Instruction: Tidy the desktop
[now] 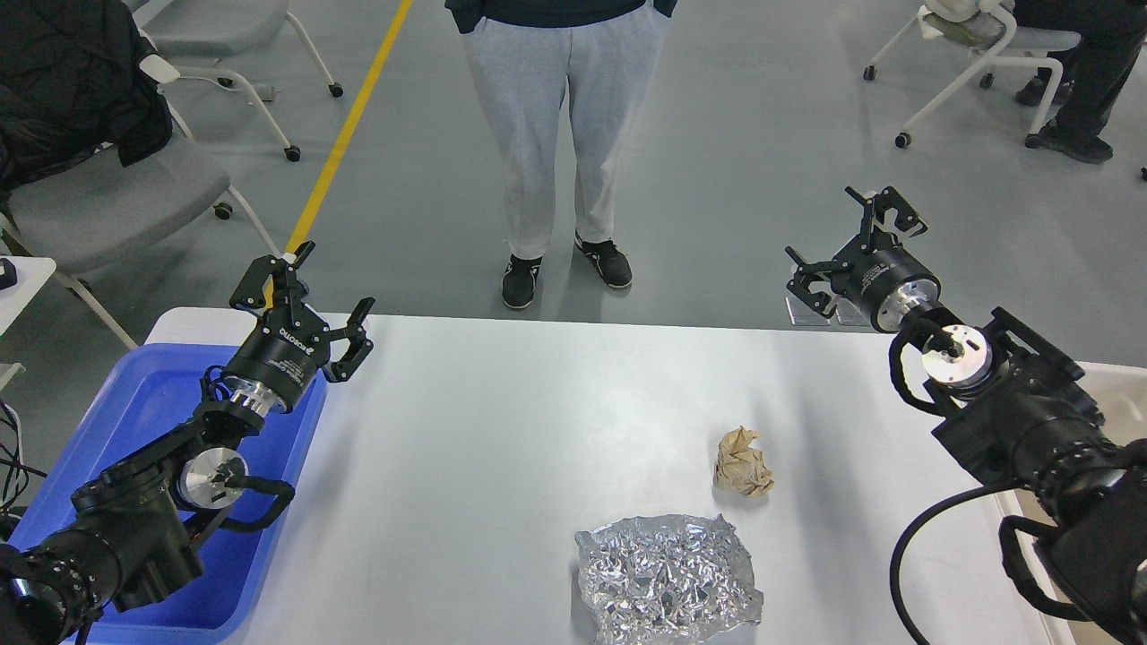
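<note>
The white desktop [502, 430] fills the middle of the head view. A crumpled ball of brown paper [743, 462] lies right of centre. A wrinkled sheet of silver foil [665, 578] lies near the front edge, just below the paper. My left gripper [309, 296] hovers open over the table's far left corner, above the blue tray, with nothing in it. Past the far right edge, my right gripper [851, 242] is raised and open, also holding nothing. Both grippers are well away from the paper and the foil.
A blue plastic tray [134, 421] sits on the left end of the table under my left arm. A beige bin with a white rim [1111, 385] shows at the right edge. A person [556, 134] stands just beyond the far table edge. Wheeled chairs stand behind.
</note>
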Controlling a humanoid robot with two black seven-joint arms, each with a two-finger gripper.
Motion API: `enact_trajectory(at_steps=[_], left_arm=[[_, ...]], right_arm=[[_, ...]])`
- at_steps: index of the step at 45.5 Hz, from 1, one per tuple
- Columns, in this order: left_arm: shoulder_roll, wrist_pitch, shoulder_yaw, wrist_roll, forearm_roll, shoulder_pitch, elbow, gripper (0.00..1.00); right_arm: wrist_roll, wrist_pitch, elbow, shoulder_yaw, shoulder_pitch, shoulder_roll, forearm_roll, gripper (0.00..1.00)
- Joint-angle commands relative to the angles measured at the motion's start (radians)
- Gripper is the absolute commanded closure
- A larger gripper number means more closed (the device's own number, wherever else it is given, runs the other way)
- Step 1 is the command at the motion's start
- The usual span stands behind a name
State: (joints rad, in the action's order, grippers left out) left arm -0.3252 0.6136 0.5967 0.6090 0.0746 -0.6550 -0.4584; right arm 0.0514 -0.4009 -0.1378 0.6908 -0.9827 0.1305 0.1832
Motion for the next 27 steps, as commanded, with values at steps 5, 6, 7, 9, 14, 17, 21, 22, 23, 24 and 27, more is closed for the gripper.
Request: enact_trajectory(at_steps=[5, 6, 7, 9, 14, 17, 21, 22, 23, 24, 27], left_arm=[[0.0, 0.0, 0.0, 0.0, 0.001, 0.0, 0.0, 0.0], [0.0, 0.0, 0.0, 0.0, 0.001, 0.0, 0.0, 0.0], [0.0, 0.0, 0.0, 0.0, 0.001, 0.0, 0.0, 0.0], [0.0, 0.0, 0.0, 0.0, 0.001, 0.0, 0.0, 0.0], [0.0, 0.0, 0.0, 0.0, 0.001, 0.0, 0.001, 0.0], [0.0, 0.0, 0.0, 0.0, 0.001, 0.0, 0.0, 0.0], [0.0, 0.0, 0.0, 0.0, 0.001, 0.0, 0.0, 0.0], [0.0, 0.0, 0.0, 0.0, 0.001, 0.0, 0.0, 0.0], [0.0, 0.0, 0.0, 0.0, -0.001, 0.0, 0.0, 0.0], [0.0, 0.0, 0.0, 0.0, -0.001, 0.0, 0.0, 0.0], [0.0, 0.0, 0.0, 0.0, 0.001, 0.0, 0.0, 0.0]], right_arm=[[0.001, -0.001, 0.0, -0.005, 0.007, 0.006, -0.001, 0.0], [0.001, -0.003, -0.002, -0.007, 0.009, 0.004, -0.001, 0.0], [0.001, -0.003, -0.003, -0.008, 0.009, 0.004, -0.002, 0.0], [0.001, -0.004, -0.006, -0.008, 0.013, 0.004, -0.007, 0.0], [0.001, -0.027, -0.008, -0.007, 0.024, 0.009, -0.01, 0.0], [0.002, -0.061, -0.009, -0.005, 0.026, 0.009, -0.01, 0.01], [0.002, -0.065, -0.006, -0.005, 0.024, 0.015, -0.01, 0.01], [0.002, -0.065, -0.005, -0.005, 0.024, 0.018, -0.01, 0.01], [0.002, -0.065, -0.005, -0.005, 0.024, 0.023, -0.01, 0.01], [0.002, -0.065, -0.005, -0.007, 0.024, 0.029, -0.01, 0.01], [0.002, -0.067, -0.005, -0.008, 0.026, 0.047, -0.013, 0.01]])
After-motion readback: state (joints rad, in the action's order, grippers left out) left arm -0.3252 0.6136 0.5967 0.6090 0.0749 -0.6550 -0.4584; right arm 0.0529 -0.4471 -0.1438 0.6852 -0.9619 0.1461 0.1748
